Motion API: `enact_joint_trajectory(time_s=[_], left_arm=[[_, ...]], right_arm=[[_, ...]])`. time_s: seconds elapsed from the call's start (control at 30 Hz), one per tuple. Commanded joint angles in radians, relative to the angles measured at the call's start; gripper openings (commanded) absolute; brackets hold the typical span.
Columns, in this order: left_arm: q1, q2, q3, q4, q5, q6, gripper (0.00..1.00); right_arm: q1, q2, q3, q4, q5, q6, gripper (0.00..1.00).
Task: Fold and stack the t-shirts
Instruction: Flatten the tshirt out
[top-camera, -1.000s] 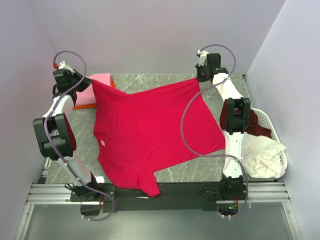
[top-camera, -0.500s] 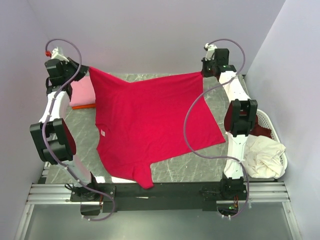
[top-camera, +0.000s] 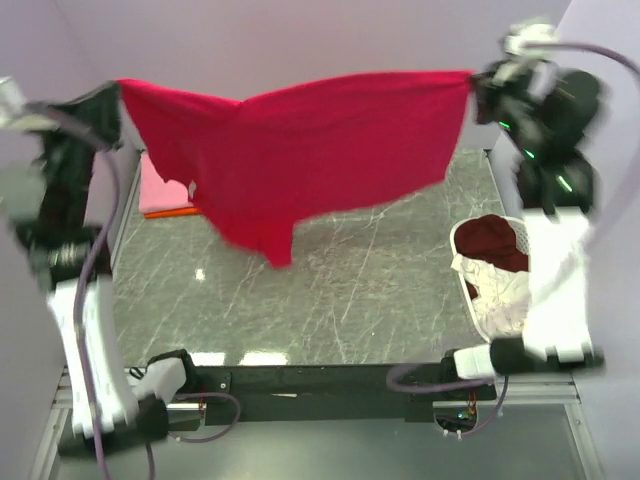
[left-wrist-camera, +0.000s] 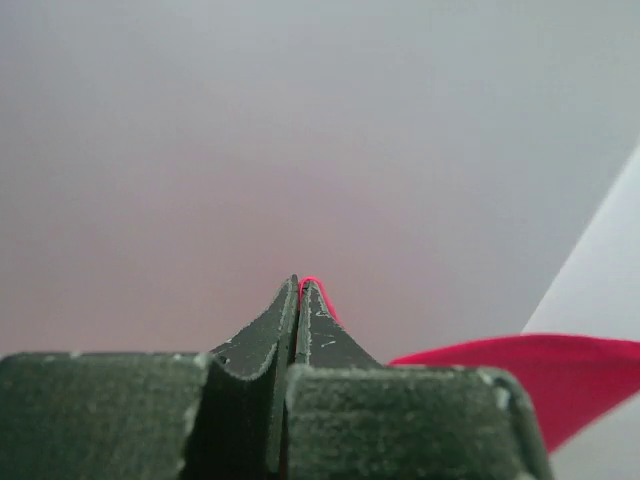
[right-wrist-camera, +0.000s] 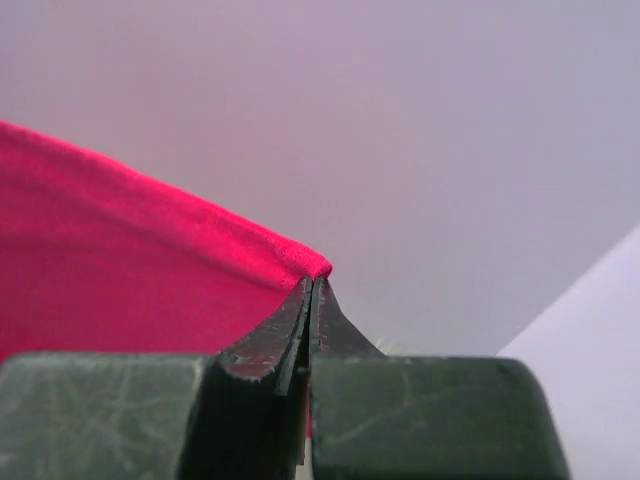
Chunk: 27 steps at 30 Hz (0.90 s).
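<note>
left arm (top-camera: 85, 330): white links, black joints
right arm (top-camera: 555, 290): same build, green LEDs (blurred)
cables (top-camera: 108, 215): grey-lilac hose
fingers (left-wrist-camera: 325, 335): dark, scuffed, tapered tips

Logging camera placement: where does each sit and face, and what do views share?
Top external: above and behind, facing down onto grey marble table; both arms show.
Left wrist: on the left gripper, facing pale wall; shut fingers show.
Right wrist: on the right gripper, facing pale wall; shut fingers show.
Shared: the crimson red fabric t-shirt.
</note>
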Motion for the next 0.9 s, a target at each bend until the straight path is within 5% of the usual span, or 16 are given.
enact_joint_trajectory(time_s=[0.0, 0.27, 0.43, 0.63, 0.87], left_arm=[[0.005, -0.152, 0.058, 0.045, -0.131, -0.046, 0.00], [-0.014, -0.229, 0.432, -0.088, -0.211, -0.032, 0.00], [-0.089, -0.232, 0.517, -0.122, -0.269, 0.026, 0.01], [-0.115, -0.247, 0.390, -0.123, -0.271, 0.075, 0.01], [-0.113, -0.277, -0.115, -0.010, -0.265, 0.075, 0.00]], right_arm=[[-0.005, -0.205, 0.053, -0.009, 0.048, -0.027, 0.00], [-0.007, -0.384, 0.262, -0.078, 0.165, -0.013, 0.00], [-0.005, -0.381, 0.305, -0.075, 0.209, -0.028, 0.00], [-0.007, -0.350, 0.182, -0.031, 0.164, -0.004, 0.00], [-0.007, -0.283, -0.245, 0.129, 0.006, 0.056, 0.00]])
